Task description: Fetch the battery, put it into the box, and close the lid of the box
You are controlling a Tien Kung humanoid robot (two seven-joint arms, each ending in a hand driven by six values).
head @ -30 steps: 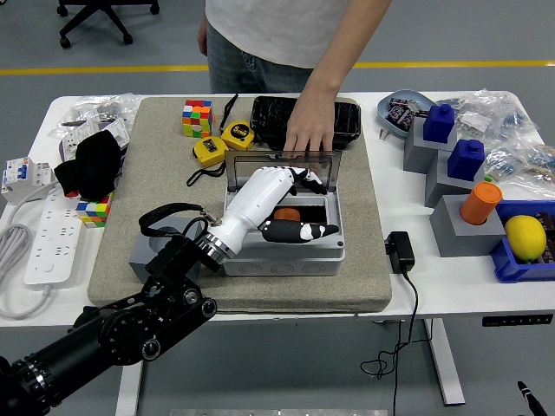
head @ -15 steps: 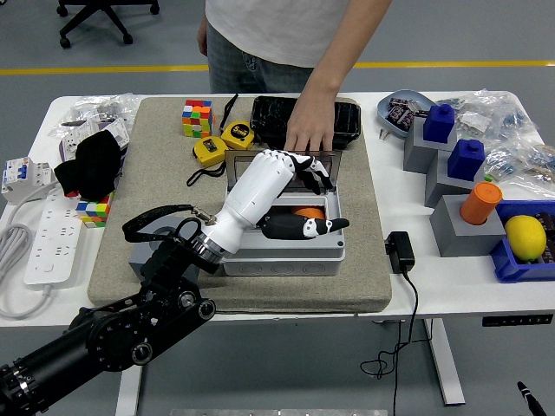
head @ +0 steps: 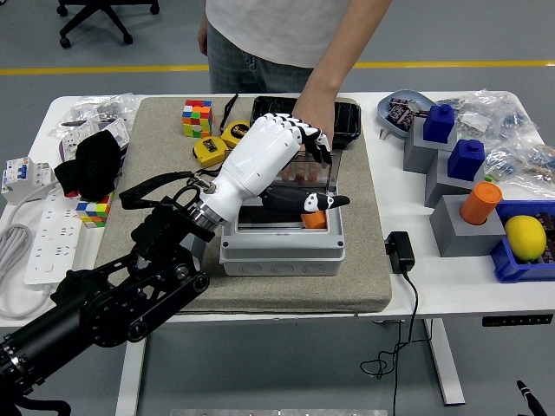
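The grey box (head: 282, 256) stands on the beige mat (head: 121, 260) at the table's middle, its clear lid (head: 319, 179) standing upright at the back. An orange battery (head: 313, 220) lies inside the box at its right side. My white left hand (head: 328, 176) is raised over the box. Its fingers (head: 303, 139) lie over the lid's top edge and its thumb (head: 323, 202) is spread in front of the lid above the battery. It holds nothing. A person's hand (head: 310, 120) rests behind the lid's top edge, next to my fingers.
A black case (head: 349, 117), two yellow tape measures (head: 236, 134) and a Rubik's cube (head: 197, 117) lie behind the box. A black charger (head: 400, 251) sits to its right. Grey blocks, an orange cylinder (head: 479, 202) and a lemon (head: 525, 236) stand at the far right; a power strip (head: 43, 243) lies at the left.
My left hand has risen out of the box, leaving the battery inside, and its fingers have moved up onto the lid's top edge. The person's hand has stayed behind the lid.
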